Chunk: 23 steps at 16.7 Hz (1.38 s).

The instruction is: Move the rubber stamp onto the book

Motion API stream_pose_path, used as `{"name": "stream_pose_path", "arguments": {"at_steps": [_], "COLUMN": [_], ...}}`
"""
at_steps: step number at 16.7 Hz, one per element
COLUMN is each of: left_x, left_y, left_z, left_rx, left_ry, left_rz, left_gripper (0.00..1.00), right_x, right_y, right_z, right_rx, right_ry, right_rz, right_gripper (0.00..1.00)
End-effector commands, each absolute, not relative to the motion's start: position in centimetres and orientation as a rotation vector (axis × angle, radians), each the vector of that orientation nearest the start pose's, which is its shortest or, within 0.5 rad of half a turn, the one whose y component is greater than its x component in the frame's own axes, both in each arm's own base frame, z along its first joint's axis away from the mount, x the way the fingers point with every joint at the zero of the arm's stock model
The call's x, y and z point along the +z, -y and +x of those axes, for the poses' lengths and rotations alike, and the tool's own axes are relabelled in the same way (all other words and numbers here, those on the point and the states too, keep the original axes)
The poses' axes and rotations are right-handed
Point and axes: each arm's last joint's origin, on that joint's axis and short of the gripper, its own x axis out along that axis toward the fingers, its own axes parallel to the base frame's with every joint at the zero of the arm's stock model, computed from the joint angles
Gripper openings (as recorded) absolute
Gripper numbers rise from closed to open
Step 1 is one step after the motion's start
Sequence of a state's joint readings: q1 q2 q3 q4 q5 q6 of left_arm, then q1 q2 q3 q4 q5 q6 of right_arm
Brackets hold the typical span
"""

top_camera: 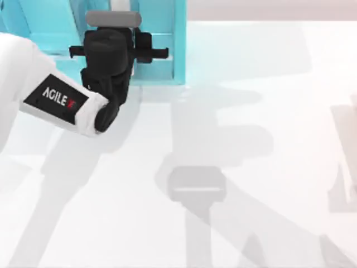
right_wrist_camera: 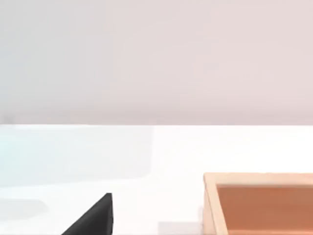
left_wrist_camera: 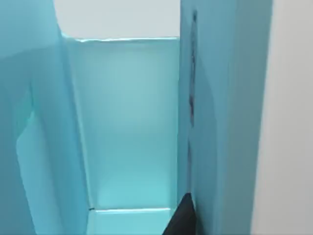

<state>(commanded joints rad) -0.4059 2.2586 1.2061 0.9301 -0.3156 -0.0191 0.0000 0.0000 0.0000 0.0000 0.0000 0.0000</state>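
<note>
The worktop (top_camera: 251, 139) is lying white and glossy under the top camera, carrying soft grey shadows of the arms across its middle and toward its right edge. At its far left corner a light-blue shelf unit (top_camera: 179, 50) is standing, its compartments open upward, and beyond the far edge a pale, plain wall (right_wrist_camera: 156, 58) is closing off the room. My left arm, white with black AgileX lettering, is reaching in from the left edge, and the left gripper (top_camera: 114, 47) is hanging over the shelf unit — its black body is covering the fingers from above, so whether the jaws are apart or together cannot be told. In the left wrist view the camera is looking down into one teal compartment, with a dark finger (left_wrist_camera: 182, 220) sitting just beside a dividing wall. In the right wrist view a dark fingertip (right_wrist_camera: 95, 218) of the right gripper is showing above the white surface, its jaw state also impossible to tell, and an orange-brown open box (right_wrist_camera: 259, 203) is resting on the worktop nearby. The rubber stamp and the book cannot be made out anywhere.
</note>
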Motion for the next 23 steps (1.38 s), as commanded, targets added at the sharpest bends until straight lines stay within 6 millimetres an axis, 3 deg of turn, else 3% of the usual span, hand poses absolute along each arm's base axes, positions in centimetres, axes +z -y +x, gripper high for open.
{"name": "stream_pose_path", "arguments": {"at_steps": [4, 7, 10, 13, 15, 23], "left_x": [17.5, 22.9, 26.5, 27.8, 28.0, 27.7], "left_y": [17.9, 17.6, 16.7, 15.9, 15.6, 16.0], "left_z": [38.8, 34.1, 29.3, 25.9, 24.9, 25.0], "left_rx": [-0.069, -0.066, -0.060, -0.055, -0.053, -0.050], "left_ry": [-0.120, -0.100, -0.086, -0.094, -0.100, -0.112], "left_rz": [0.012, 0.002, -0.005, 0.002, 0.007, -0.012], "left_gripper": [0.00, 0.00, 0.00, 0.00, 0.00, 0.00], "right_x": [16.0, 16.0, 16.0, 16.0, 16.0, 16.0], "right_y": [0.1, 0.1, 0.1, 0.1, 0.1, 0.1], "right_z": [10.6, 10.6, 10.6, 10.6, 10.6, 10.6], "right_rx": [0.000, 0.000, 0.000, 0.000, 0.000, 0.000], "right_ry": [0.000, 0.000, 0.000, 0.000, 0.000, 0.000], "right_rz": [0.000, 0.000, 0.000, 0.000, 0.000, 0.000], "right_gripper": [1.00, 1.00, 1.00, 1.00, 1.00, 1.00]}}
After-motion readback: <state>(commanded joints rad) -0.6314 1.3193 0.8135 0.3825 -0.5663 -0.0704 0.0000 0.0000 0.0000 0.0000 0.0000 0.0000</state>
